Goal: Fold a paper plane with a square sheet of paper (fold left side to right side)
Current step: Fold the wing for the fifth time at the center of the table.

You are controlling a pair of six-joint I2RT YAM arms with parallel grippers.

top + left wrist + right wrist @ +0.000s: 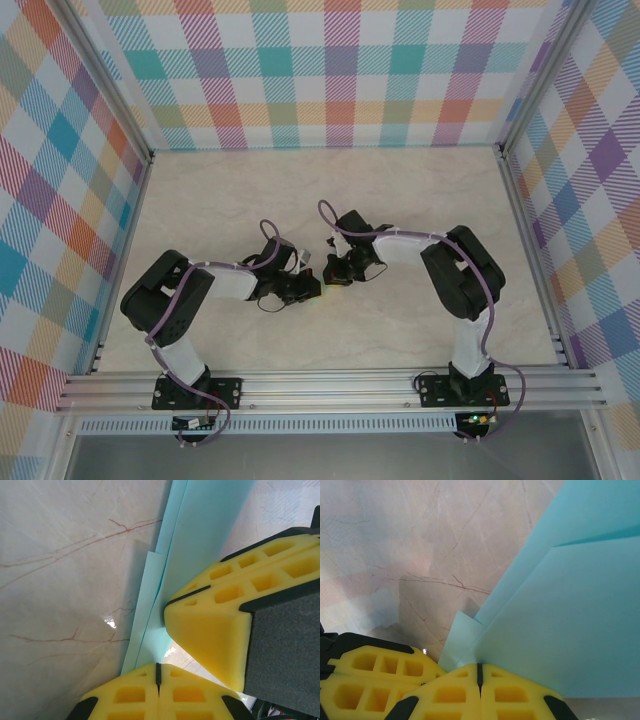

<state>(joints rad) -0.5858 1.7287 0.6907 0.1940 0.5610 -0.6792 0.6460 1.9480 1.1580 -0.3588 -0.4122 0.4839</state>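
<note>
The sheet of paper (pixel 560 605), already doubled into several pale turquoise layers, is lying on the marbled worktop (pixel 420 190) near its middle, where the two arms are meeting at the centre of the top view. In the right wrist view its layers are fanning from the lower centre to the upper right of the frame. In the left wrist view they are running as a narrow strip from the top centre down to the bottom.

The left fingers (pixel 130 695) are being held clenched, with their tips at the strip's lower end. The right fingers (pixel 515 695) are likewise clenched against the paper's edge. Whether a layer is being pinched between either pair cannot be told.

A crease is judged to be in the pressing. For this to be done well, the edges should be matched before pressure is applied. The tips should then be drawn flat and slowly along the fold line, so that the loose layers are not dragged askew.
</note>
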